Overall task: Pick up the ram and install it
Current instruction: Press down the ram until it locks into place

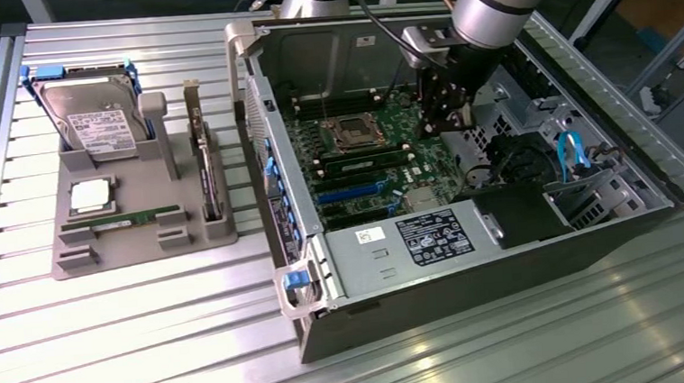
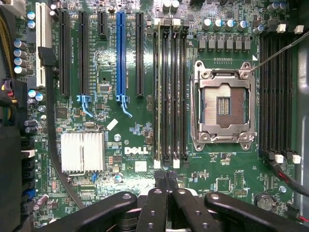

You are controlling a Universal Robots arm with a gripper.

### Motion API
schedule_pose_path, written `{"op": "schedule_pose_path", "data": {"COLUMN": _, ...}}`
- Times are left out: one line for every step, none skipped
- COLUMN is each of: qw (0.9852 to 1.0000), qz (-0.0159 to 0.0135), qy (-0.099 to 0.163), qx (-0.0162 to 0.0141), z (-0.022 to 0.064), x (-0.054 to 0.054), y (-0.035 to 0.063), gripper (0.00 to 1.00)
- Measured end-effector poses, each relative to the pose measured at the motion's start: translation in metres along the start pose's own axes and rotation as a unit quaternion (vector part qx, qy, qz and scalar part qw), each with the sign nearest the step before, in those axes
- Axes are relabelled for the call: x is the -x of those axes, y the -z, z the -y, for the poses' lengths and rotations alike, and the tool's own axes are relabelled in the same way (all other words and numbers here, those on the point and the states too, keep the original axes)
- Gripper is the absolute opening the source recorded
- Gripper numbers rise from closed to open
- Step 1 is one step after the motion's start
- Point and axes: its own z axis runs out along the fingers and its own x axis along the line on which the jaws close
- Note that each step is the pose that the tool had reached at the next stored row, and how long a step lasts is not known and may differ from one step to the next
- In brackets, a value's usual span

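Black fingers pressed together point straight down over the motherboard, ram well apart.

Bright overhead light, strong glare on the slatted table, the motherboard plainly visible inside the computer case.

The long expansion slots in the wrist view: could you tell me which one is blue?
The blue slot, with black slots on either side and a white slot at the row's end.
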Motion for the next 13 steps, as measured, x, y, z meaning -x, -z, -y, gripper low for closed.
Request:
{"op": "schedule_pose_path", "data": {"qw": 1.0000, "qz": 0.0000, "qy": 0.000, "qx": -0.0001, "z": -0.0013, "x": 0.000, "y": 0.0000, "gripper": 0.10}}
{"op": "schedule_pose_path", "data": {"qw": 1.0000, "qz": 0.0000, "qy": 0.000, "qx": -0.0004, "z": -0.0031, "x": 0.000, "y": -0.0001, "gripper": 0.10}}
{"op": "schedule_pose_path", "data": {"qw": 1.0000, "qz": -0.0001, "qy": 0.000, "qx": -0.0006, "z": -0.0043, "x": 0.000, "y": -0.0001, "gripper": 0.10}}
{"op": "schedule_pose_path", "data": {"qw": 1.0000, "qz": 0.0000, "qy": 0.000, "qx": -0.0008, "z": -0.0053, "x": 0.000, "y": -0.0002, "gripper": 0.10}}
{"op": "schedule_pose_path", "data": {"qw": 1.0000, "qz": 0.0000, "qy": 0.000, "qx": -0.0009, "z": -0.0062, "x": 0.000, "y": -0.0002, "gripper": 0.10}}
{"op": "schedule_pose_path", "data": {"qw": 1.0000, "qz": 0.0000, "qy": 0.000, "qx": -0.0012, "z": -0.0071, "x": 0.000, "y": -0.0002, "gripper": 0.10}}
{"op": "schedule_pose_path", "data": {"qw": 1.0000, "qz": -0.0001, "qy": 0.000, "qx": -0.0014, "z": -0.0081, "x": 0.000, "y": -0.0003, "gripper": 0.10}}
{"op": "schedule_pose_path", "data": {"qw": 1.0000, "qz": -0.0001, "qy": 0.000, "qx": -0.0019, "z": -0.0098, "x": 0.000, "y": -0.0003, "gripper": 0.10}}
{"op": "schedule_pose_path", "data": {"qw": 1.0000, "qz": -0.0001, "qy": 0.000, "qx": -0.0022, "z": -0.0112, "x": 0.000, "y": -0.0003, "gripper": 0.10}}
{"op": "schedule_pose_path", "data": {"qw": 1.0000, "qz": -0.0001, "qy": 0.000, "qx": -0.0027, "z": -0.0130, "x": 0.000, "y": -0.0004, "gripper": 0.10}}
{"op": "schedule_pose_path", "data": {"qw": 1.0000, "qz": -0.0001, "qy": 0.000, "qx": -0.0033, "z": -0.0154, "x": 0.000, "y": -0.0005, "gripper": 0.10}}
{"op": "schedule_pose_path", "data": {"qw": 1.0000, "qz": 0.0000, "qy": 0.000, "qx": -0.0038, "z": -0.0179, "x": 0.000, "y": -0.0006, "gripper": 0.10}}
{"op": "schedule_pose_path", "data": {"qw": 1.0000, "qz": -0.0001, "qy": 0.000, "qx": -0.0038, "z": -0.0186, "x": 0.000, "y": -0.0006, "gripper": 0.10}}
